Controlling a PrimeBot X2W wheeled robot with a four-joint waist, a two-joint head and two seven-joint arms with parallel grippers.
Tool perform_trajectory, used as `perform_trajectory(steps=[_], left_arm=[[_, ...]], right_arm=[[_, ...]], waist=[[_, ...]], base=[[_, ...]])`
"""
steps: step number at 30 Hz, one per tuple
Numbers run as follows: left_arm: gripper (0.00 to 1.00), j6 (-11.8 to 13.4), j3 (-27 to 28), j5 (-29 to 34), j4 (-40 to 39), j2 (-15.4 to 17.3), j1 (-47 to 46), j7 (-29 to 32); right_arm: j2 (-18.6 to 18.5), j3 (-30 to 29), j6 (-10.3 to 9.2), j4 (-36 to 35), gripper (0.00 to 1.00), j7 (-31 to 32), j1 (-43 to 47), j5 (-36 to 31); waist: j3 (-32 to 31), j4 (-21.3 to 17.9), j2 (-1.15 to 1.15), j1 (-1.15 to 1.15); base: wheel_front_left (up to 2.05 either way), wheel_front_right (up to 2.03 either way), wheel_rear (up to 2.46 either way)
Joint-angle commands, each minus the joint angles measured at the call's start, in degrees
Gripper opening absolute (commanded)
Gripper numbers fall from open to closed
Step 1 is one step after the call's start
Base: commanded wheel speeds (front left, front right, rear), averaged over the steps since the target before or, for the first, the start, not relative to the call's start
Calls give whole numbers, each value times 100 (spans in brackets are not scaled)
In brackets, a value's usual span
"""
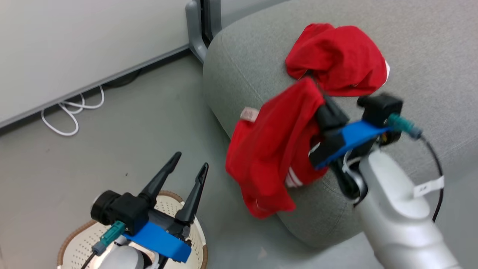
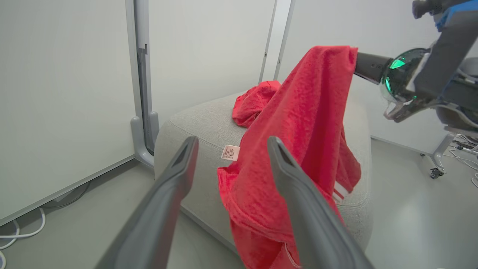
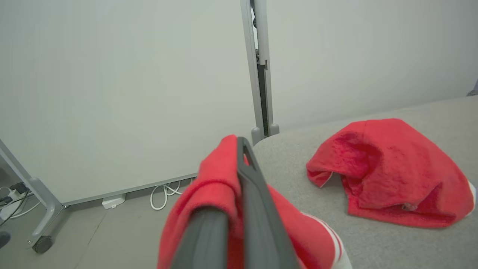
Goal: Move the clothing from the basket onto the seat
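— The right pincer (image 1: pixel 316 89) is clamped on a red garment (image 1: pixel 269 149), which drapes over the corner of the sofa cushion (image 1: pixel 429 56), most of it hanging down the side.
— Release there and its weight likely drags it to the floor (image 1: pixel 130 130). The other red garment (image 1: pixel 336 56) lies safely on top.
— The left pincer (image 1: pixel 190 164) is spread, empty, above the laundry basket (image 1: pixel 65 243).

Basket (image 1: pixel 82 243) — cut off by the near picture edge, its middle hidden behind the left gripper (image 1: pixel 192 158). Right gripper (image 1: pixel 314 83): fingertips buried in the held garment (image 1: pixel 272 149); outline blurred. Label (image 1: pixel 249 114) lettering too small to read. Seat (image 1: pixel 429 56) — far and right sides run out of frame.
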Motion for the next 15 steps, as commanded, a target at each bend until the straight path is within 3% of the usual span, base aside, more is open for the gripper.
perform_trajectory(steps=[1, 8, 15], left_arm=[[100, -11, 35, 49, -62, 60, -123, -27], [100, -10, 62, 230, -354, 321, -559, 39], [100, 35, 130, 409, -963, 533, -1072, 327]], right_arm=[[1, -90, 3, -82, 0, 27, -194, 23], [-9, -923, 3, -389, 0, 444, -1485, 143], [-359, -2033, 3, -559, 0, 1055, -2857, 301]], waist=[[252, 34, 0, 0], [1147, 113, 0, 0], [2189, 201, 0, 0]], base=[[0, 0, 0], [0, 0, 0], [0, 0, 0]])
